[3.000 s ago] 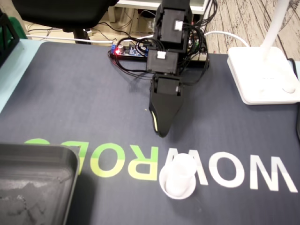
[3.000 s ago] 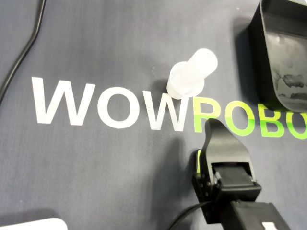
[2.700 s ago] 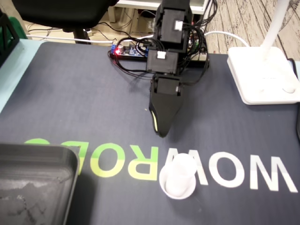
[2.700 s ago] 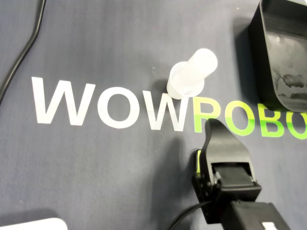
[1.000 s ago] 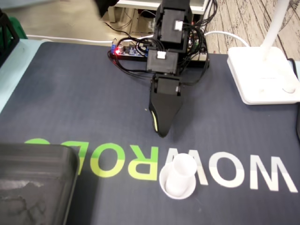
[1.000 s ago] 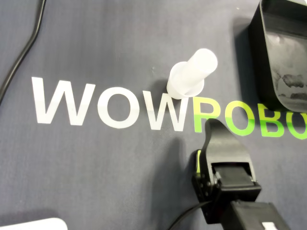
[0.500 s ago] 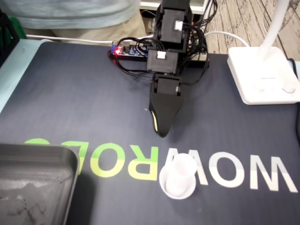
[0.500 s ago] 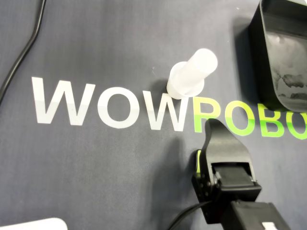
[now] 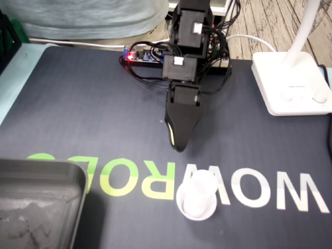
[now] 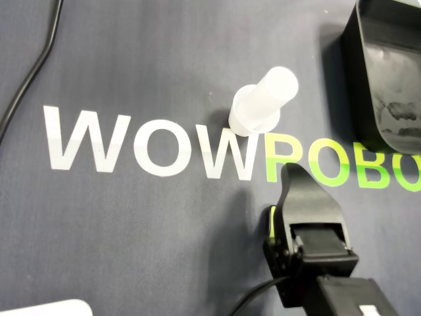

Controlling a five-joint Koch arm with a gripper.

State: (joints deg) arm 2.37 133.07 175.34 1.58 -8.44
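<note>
A white translucent plastic cup [image 9: 197,197] [image 10: 260,108] stands on the dark mat, its wider end down, on the printed letters. My black gripper [image 9: 178,147] [image 10: 290,172] hangs a little above the mat just behind the cup in the fixed view and below it in the overhead view, a short gap away. Its jaws are part open with a yellow-green strip along one side, and nothing is between them.
A black tray [image 9: 36,202] [image 10: 388,72] sits at the mat's corner. A white lamp base [image 9: 290,83] stands at the right in the fixed view. A circuit board with a red light [image 9: 137,56] and cables lies behind the arm. A person's pale clothing [image 9: 83,13] fills the back edge.
Arm and cup have not moved. At the back of the fixed view a dark chair has gone and pale blue clothing has come in.
</note>
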